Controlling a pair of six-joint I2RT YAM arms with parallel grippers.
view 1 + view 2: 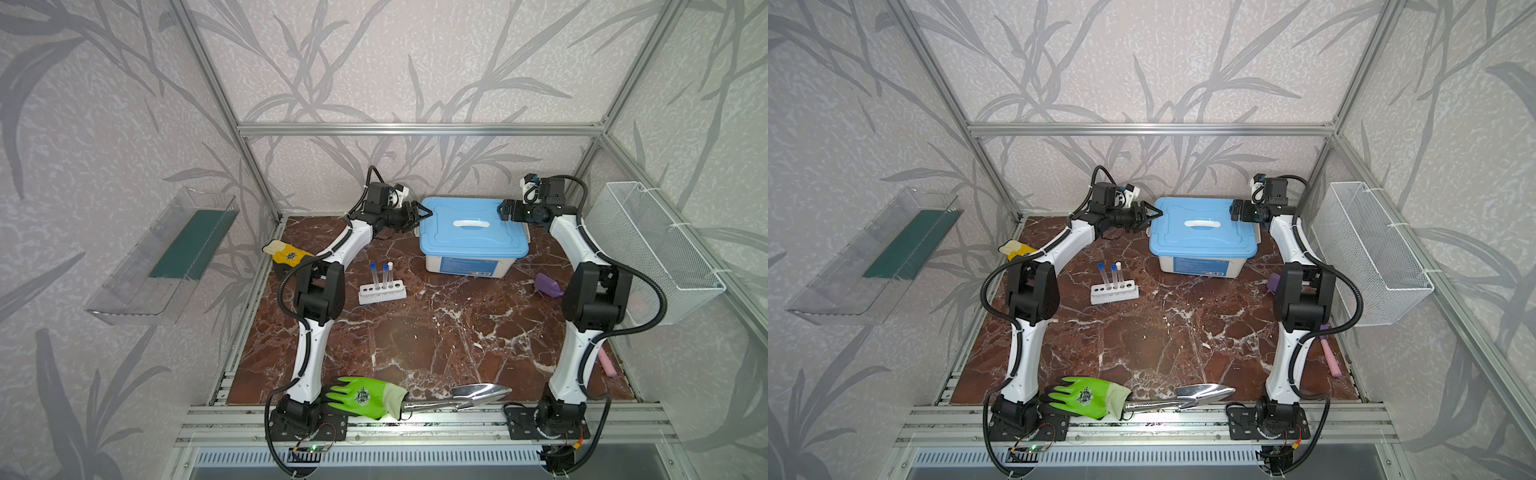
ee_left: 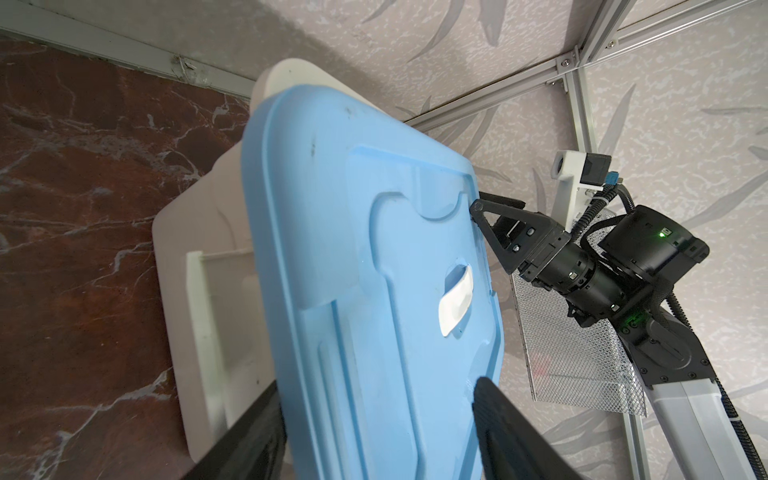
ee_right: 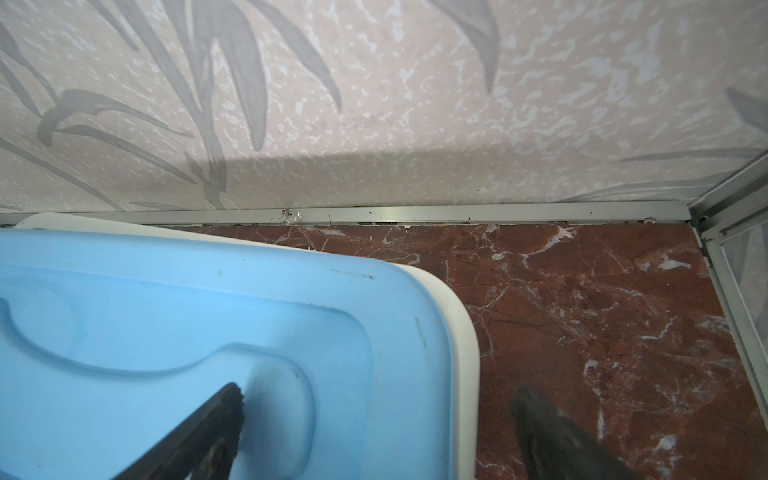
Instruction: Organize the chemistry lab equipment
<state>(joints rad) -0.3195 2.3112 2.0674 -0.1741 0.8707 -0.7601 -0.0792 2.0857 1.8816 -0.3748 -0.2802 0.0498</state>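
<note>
Three clear test tubes [image 1: 385,275] [image 1: 1114,276], two blue-capped and one white-capped, stand in the white rack [image 1: 382,294] [image 1: 1114,294] left of centre. At the back sits a white box [image 1: 465,266] under a blue lid [image 1: 457,241] [image 1: 1200,243] [image 2: 365,249] [image 3: 166,311]. My left gripper [image 1: 422,214] [image 1: 1152,216] [image 2: 378,384] is open, its jaws straddling the lid's left end. My right gripper [image 1: 505,210] [image 1: 1235,212] [image 3: 380,392] is open at the lid's right end, one finger over the lid, one outside the box rim. A purple scoop [image 1: 547,284] lies right.
A yellow glove [image 1: 289,253] lies at the left edge. A green glove [image 1: 365,397] and a metal trowel [image 1: 473,395] lie at the front. A pink stick-shaped thing [image 1: 607,365] lies by the right arm. A wire basket [image 1: 652,249] hangs on the right wall, a clear shelf [image 1: 166,257] on the left.
</note>
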